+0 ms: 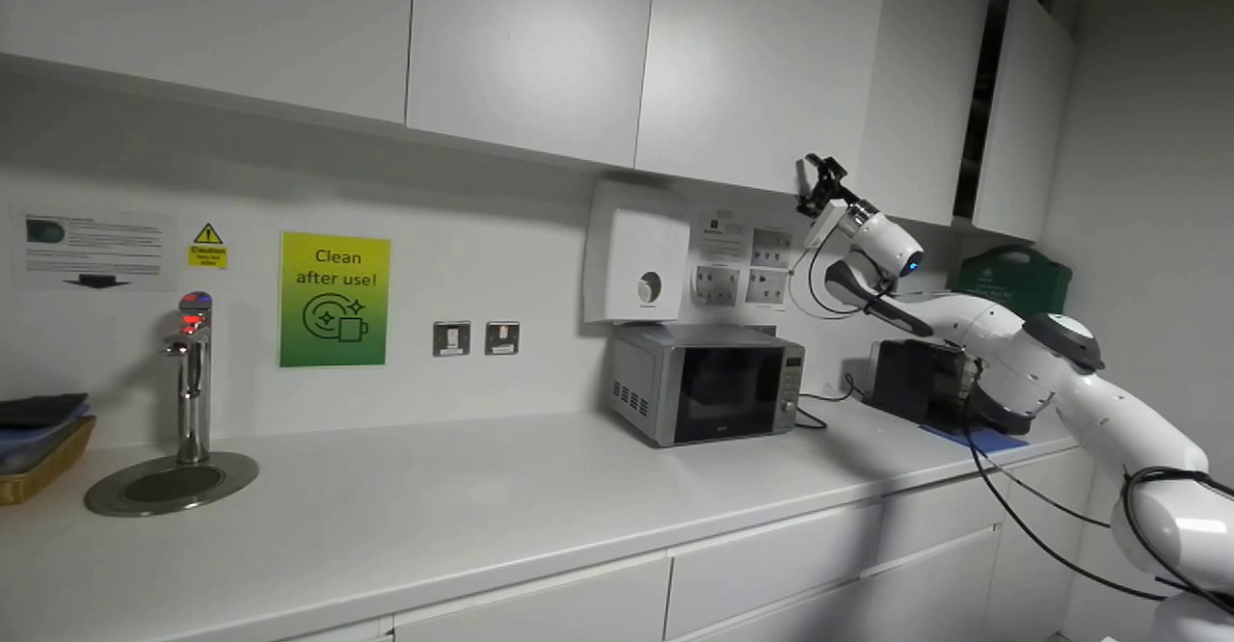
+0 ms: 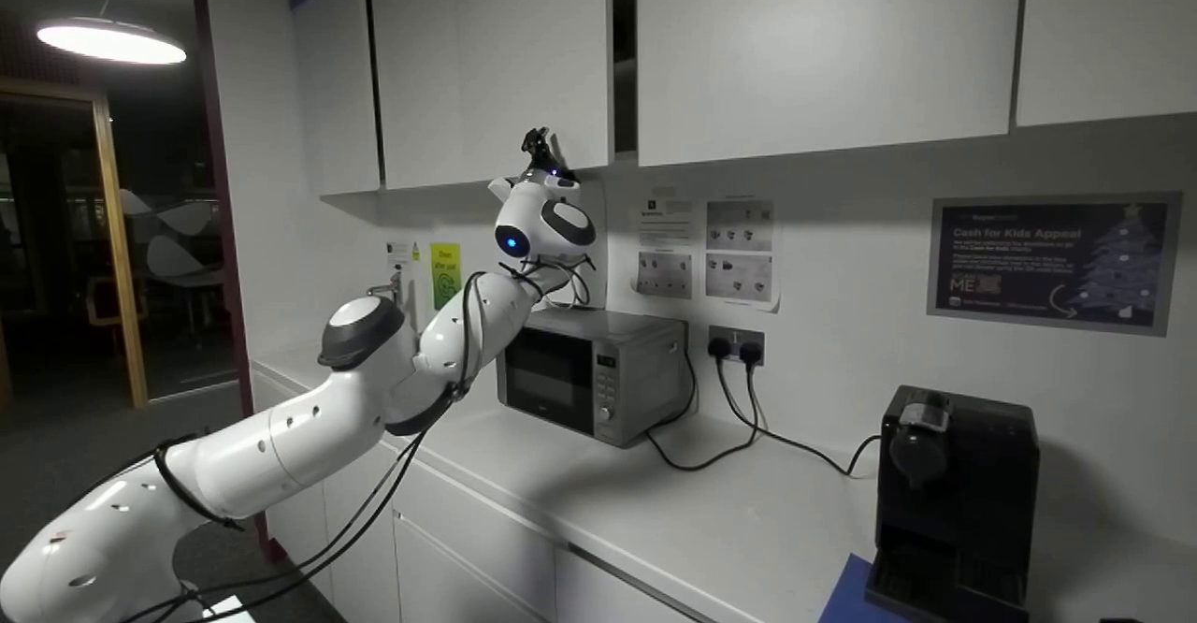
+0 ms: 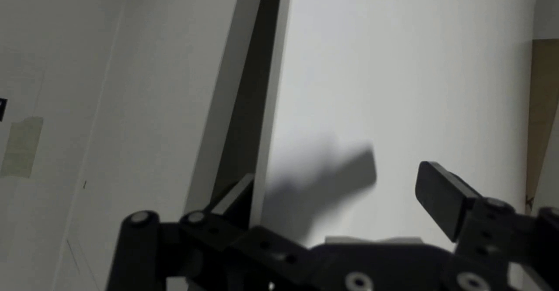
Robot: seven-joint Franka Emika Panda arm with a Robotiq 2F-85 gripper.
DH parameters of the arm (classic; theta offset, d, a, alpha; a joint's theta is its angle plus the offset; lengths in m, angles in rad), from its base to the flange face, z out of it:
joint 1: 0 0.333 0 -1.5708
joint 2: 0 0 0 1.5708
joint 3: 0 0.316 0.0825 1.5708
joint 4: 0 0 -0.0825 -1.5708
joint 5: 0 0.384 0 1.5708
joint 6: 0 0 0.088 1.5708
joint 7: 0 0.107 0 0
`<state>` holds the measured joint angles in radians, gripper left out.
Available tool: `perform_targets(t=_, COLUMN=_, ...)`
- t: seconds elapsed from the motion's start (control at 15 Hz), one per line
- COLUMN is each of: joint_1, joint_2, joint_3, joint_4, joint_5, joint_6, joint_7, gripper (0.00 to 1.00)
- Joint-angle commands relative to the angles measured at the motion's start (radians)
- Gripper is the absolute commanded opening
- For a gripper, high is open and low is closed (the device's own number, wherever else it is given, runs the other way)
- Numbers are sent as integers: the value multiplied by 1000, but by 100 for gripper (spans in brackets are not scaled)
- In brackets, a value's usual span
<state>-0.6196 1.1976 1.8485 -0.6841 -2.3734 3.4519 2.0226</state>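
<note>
Fingers (image 3: 443, 201) spread astride cab. door edge (image 3: 272, 98); c'top (image 1: 434, 507) w/ m'wave (image 1: 709, 387), tap (image 1: 194, 391); lamp (image 2: 112, 41) lit.

In an exterior view, the camera is looking along the counter (image 1: 434, 488) from nearer the tap (image 1: 194, 382); in an exterior view, from nearer the coffee machine (image 2: 963, 483); both are sharing the microwave (image 1: 713, 382) and arm (image 2: 281, 445); the wrist view is closely facing a cupboard door (image 3: 401, 98), past the gripper (image 3: 334, 182).
</note>
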Motion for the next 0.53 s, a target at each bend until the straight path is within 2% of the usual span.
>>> perform_targets(t=0.0, joint_1=-33, joint_2=-10, joint_3=94, joint_4=-108, joint_5=-54, joint_6=9, joint_7=-29, gripper=100)
perform_targets(t=0.47, joint_1=-81, joint_2=17, joint_3=129, joint_4=-192, joint_5=-103, joint_6=8, joint_7=-8, gripper=100)
